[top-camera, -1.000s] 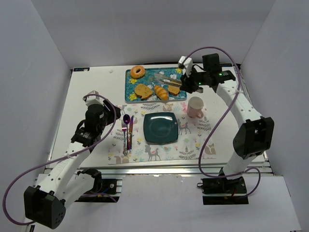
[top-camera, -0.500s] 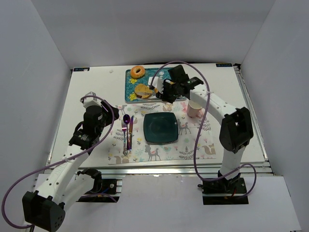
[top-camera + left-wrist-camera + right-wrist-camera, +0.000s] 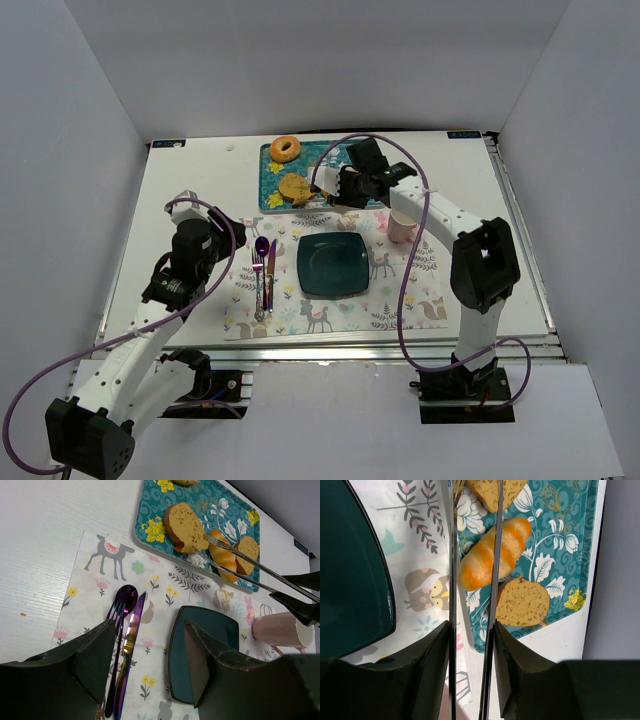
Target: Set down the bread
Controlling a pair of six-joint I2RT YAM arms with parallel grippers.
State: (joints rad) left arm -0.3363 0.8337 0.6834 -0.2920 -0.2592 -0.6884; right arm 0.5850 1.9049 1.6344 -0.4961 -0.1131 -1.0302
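Still on the tray (image 3: 270, 190) at the far side of the table (image 3: 200, 180): bread slice (image 3: 295, 186), roll (image 3: 222, 555) just beside it. Tongs (image 3: 250, 565) tips at the slice's edge. Right fingers (image 3: 427, 680) clamped on the tongs. Right arm was off the tray's right end 1.0 s ago, now over the tray, nudged back since 0.5 s ago. Left fingers (image 3: 95, 655) apart above the placemat (image 3: 160, 587), barely moved.

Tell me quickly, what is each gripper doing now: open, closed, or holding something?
Left gripper: open, empty.
Right gripper: closed on the tongs.
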